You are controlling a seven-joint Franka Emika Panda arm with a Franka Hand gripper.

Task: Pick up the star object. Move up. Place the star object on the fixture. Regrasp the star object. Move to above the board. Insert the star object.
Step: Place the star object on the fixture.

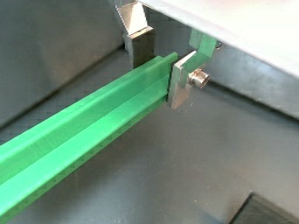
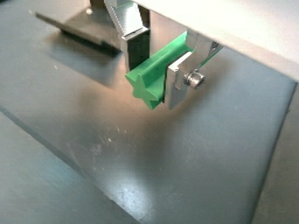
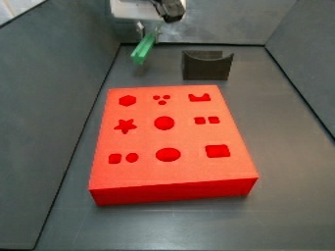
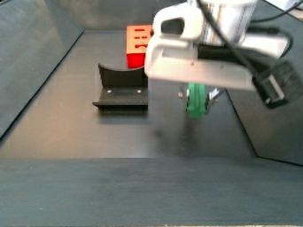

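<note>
Gripper point(image 2: 156, 54) fingers point(image 2: 184, 80) tight on star object point(image 2: 156, 72), airborne.

In the side view you see the board point(image 3: 170, 147) filling the middle of the frame, lying flat on the floor point(image 3: 295, 216). The fixture point(image 3: 206, 65) stands behind it, toward the upper right. The end effector point(image 3: 147, 37) hangs at the upper left, left of the fixture, with the star object point(image 3: 141, 49) between its plates, above the floor behind the board's far left corner. In a side view from the opposite end, the fixture point(image 4: 120, 88) sits left of the star object point(image 4: 199, 99).
</note>
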